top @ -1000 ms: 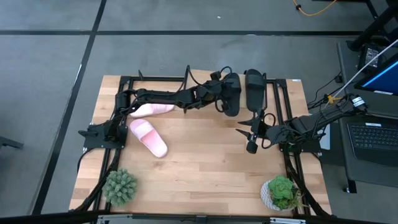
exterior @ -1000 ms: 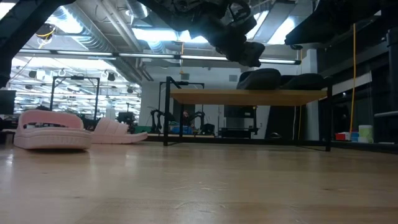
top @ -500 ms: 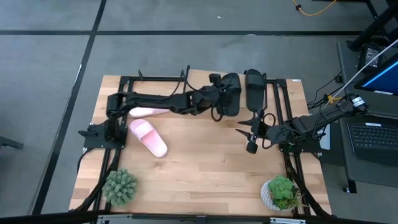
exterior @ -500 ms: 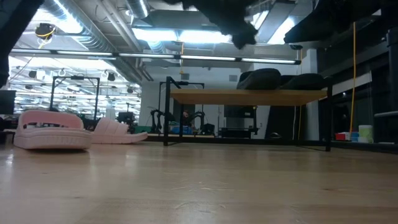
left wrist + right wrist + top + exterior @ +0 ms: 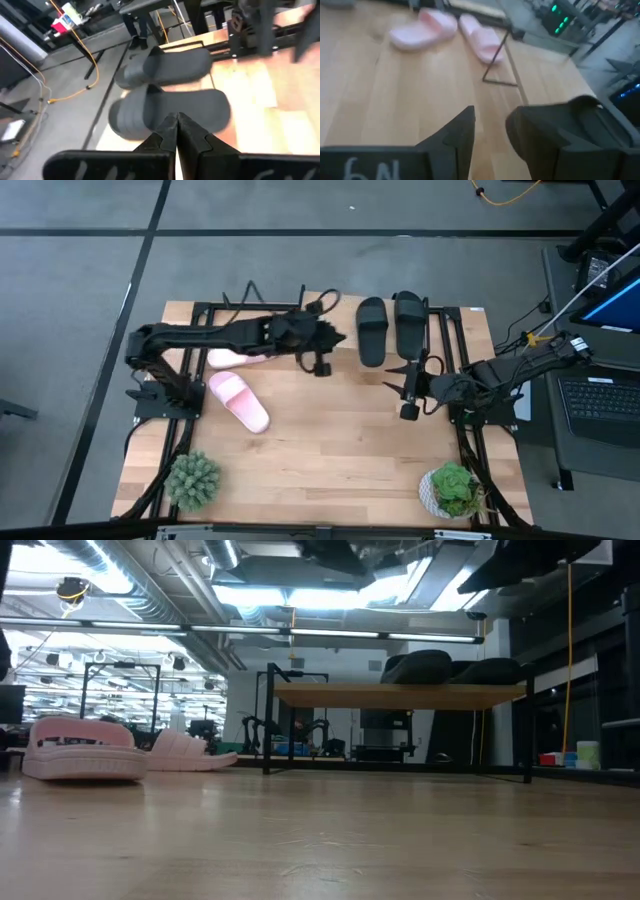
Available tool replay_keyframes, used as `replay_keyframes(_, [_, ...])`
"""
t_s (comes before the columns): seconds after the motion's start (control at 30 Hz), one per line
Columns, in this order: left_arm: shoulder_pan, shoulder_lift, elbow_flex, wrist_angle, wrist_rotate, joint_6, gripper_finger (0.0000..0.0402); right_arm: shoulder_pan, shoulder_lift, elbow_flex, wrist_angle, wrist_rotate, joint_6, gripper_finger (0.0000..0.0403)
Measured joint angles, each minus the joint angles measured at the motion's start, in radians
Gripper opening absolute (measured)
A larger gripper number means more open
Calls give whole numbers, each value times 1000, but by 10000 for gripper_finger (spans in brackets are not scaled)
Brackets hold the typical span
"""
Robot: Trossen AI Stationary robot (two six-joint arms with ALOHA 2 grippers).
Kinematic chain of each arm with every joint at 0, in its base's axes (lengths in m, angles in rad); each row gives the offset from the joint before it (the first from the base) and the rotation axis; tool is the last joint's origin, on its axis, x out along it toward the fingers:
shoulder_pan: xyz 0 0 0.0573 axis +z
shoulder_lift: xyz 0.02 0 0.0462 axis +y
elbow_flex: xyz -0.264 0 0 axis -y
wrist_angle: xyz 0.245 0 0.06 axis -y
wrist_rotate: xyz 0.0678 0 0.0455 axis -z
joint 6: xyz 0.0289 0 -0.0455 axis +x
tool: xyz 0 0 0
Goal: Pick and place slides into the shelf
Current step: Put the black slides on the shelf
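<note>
I see two matte black slides (image 5: 371,330) (image 5: 407,321) lying side by side on the light-wood shelf (image 5: 448,330) at the worktop's (image 5: 330,450) far edge. Two soft pink slides (image 5: 238,400) (image 5: 240,358) sit near its left edge. My left end effector (image 5: 322,366) is pinched empty beside the shelf; my right end effector (image 5: 408,393) stands partly open, empty. The grained centre lies open.

From my station I see two plain black slides (image 5: 372,332) (image 5: 409,323) on the shelf's (image 5: 400,695) light-wood board, framed in thin black metal, and two pale pink slides (image 5: 238,401) (image 5: 238,358) on the bench (image 5: 330,450) of blond striped planks. Both arms are dark, their fingers (image 5: 192,136) black, the floor grey. Two green plants (image 5: 193,480) (image 5: 455,489) stand at the near corners, one in a whitish pot.
</note>
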Motion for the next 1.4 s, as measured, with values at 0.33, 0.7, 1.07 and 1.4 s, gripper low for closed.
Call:
replay_keyframes(0.33, [-17,-295,-432,240,-8,-116,0,-113,63,16,-33,-139,-150,145])
replay_keyframes(0.7, [-16,-547,-708,370,-20,-185,0,-272,115,16,18,-271,-203,145])
replay_keyframes(1.07, [-16,-610,-785,377,-94,-187,0,-376,258,162,-149,-298,-213,145])
replay_keyframes(1.4, [-16,-609,-785,376,-94,-172,0,-384,407,268,-303,-315,-161,145])
